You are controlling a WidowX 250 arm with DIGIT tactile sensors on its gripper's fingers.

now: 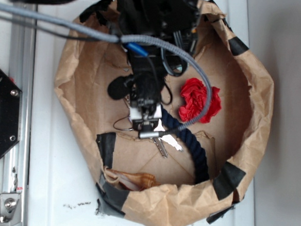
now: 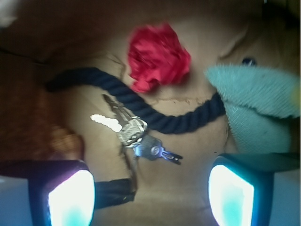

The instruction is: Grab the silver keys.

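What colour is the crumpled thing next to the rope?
Bright red. The crumpled thing shows best in the wrist view, just above the dark-blue rope.

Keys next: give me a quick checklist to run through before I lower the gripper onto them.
1. Gripper open: ok, the fingers stand wide apart in the wrist view.
2. Keys between the fingers: ok, though nearer the left one.
3. Keys clear of the rope: not ok, the rope runs right along their upper edge and seems to touch them.
4. Red cloth out of the way: ok, it lies beyond the rope.
5. Teal cloth clear of the fingers: cannot tell, it hangs close above the right one.
6. Height above the keys: cannot tell from these views.
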